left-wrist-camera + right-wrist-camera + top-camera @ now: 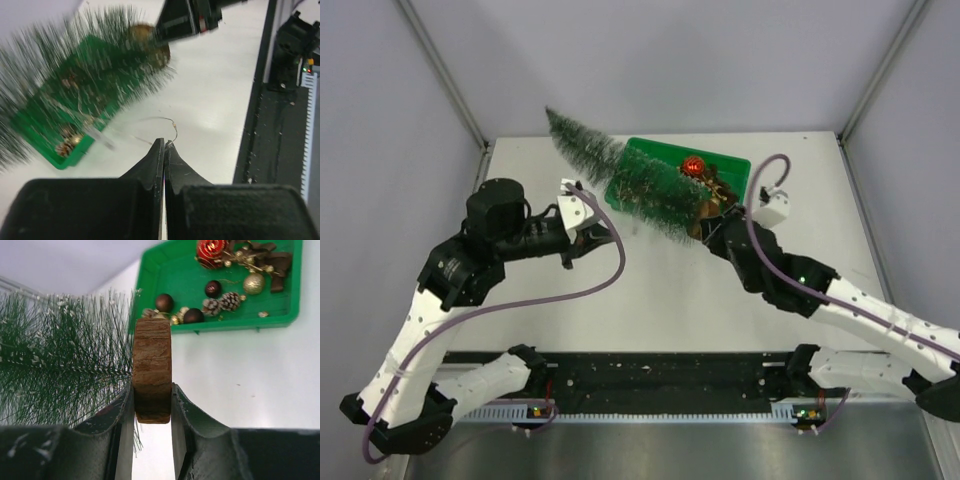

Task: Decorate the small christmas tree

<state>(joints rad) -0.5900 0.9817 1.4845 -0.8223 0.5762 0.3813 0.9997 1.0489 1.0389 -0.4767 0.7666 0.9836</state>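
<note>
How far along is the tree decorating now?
Done: the right gripper holds the small christmas tree by its wooden disc base. In hand: the left gripper pinches a thin wire. Left: the red ball, pinecones and other ornaments lie in the green tray; I see none on the tree.

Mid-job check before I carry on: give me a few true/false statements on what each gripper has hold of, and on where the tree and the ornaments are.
1. The right gripper clamps the small christmas tree by its wooden base. True.
2. The tree stands upright. False: it is held on its side, lying across the green tray.
3. The left gripper is wide open. False: it is shut, with a thin wire at its tips.
4. A red ball lies in the tray. True.
</note>
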